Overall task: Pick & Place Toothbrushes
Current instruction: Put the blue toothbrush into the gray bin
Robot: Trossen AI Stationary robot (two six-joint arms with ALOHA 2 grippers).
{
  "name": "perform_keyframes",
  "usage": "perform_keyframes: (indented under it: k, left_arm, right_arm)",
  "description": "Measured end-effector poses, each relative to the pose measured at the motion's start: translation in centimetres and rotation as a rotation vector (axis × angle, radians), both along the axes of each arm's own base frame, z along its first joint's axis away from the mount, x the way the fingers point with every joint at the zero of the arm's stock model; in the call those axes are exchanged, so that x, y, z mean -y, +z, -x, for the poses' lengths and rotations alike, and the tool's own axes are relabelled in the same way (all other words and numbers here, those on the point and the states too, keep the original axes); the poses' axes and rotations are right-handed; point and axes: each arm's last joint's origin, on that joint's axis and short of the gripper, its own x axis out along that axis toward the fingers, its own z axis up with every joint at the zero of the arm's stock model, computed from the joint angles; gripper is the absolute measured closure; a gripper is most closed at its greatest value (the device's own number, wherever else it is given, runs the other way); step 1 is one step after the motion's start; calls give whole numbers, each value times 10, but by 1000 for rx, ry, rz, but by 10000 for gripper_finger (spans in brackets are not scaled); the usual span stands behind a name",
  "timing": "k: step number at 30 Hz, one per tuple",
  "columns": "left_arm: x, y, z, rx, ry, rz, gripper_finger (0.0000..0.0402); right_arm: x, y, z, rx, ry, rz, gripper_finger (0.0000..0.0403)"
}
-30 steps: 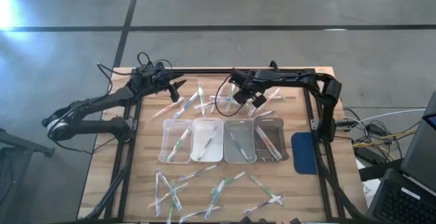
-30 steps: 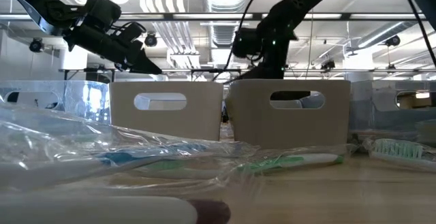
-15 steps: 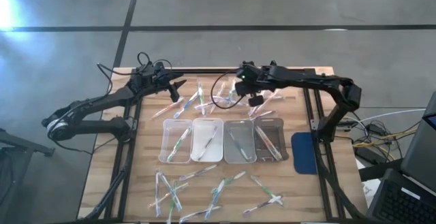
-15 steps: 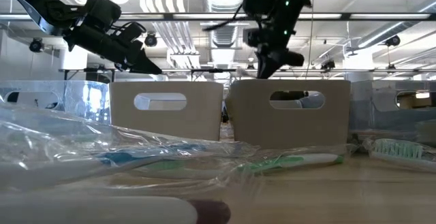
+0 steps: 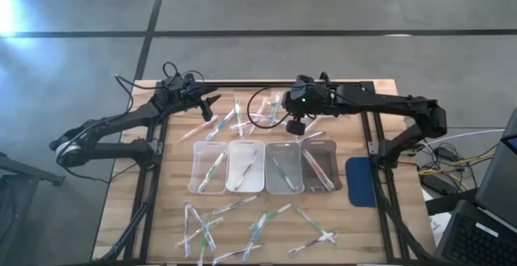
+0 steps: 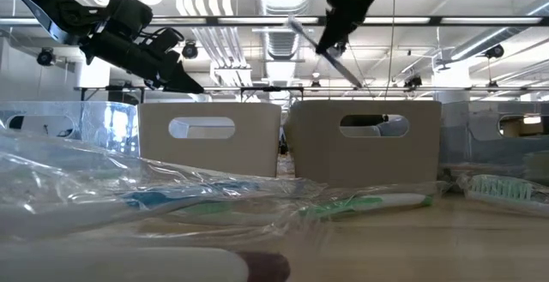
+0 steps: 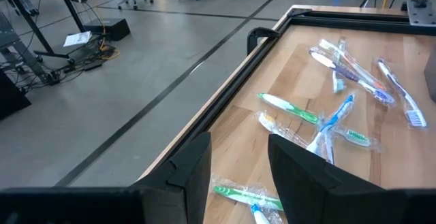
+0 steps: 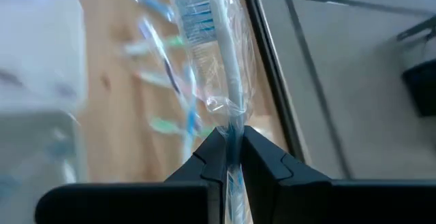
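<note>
Several wrapped toothbrushes [image 5: 234,122] lie loose on the far part of the wooden table, and more [image 5: 252,227] lie near its front edge. My right gripper [image 5: 296,125] hangs high above the far middle, shut on one wrapped toothbrush [image 6: 326,52] that slants in the air. My left gripper [image 5: 212,103] waits open over the far left corner with nothing between its fingers [image 7: 194,166]. Loose toothbrushes [image 7: 327,125] lie on the table ahead of it. My right gripper pinches the toothbrush, through its clear wrapper [image 8: 231,130], between its two fingers. The fingers slant down from above. The toothbrush sticks out on both sides of the fingers [image 6: 333,40], tilted and lifted well clear of the table.
Four trays [image 5: 208,187] stand side by side in the table's middle, each with toothbrushes inside. A dark blue pad [image 5: 360,182] lies at the right. Black frame rails [image 5: 149,177] run along the table's left, right and far edges. A cable loop [image 5: 260,112] hangs by my right gripper.
My right gripper has risen from just above the far middle of the table to high over it, and its wrist has rolled. The toothbrush has gone up with it and now slants clear of the table.
</note>
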Motion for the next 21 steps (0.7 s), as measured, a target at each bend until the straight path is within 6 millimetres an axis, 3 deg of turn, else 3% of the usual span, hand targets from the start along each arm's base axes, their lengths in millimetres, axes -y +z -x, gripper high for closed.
perform_keyframes:
  k: [16, 21]
  left_arm:
    - [0, 0, 0, 0, 1, 0, 250]
    - [0, 0, 0, 0, 1, 0, 250]
  right_arm:
    - [-61, 52, -7, 371, -187, -385, 380]
    - [-73, 61, -7, 423, -222, -588, 380]
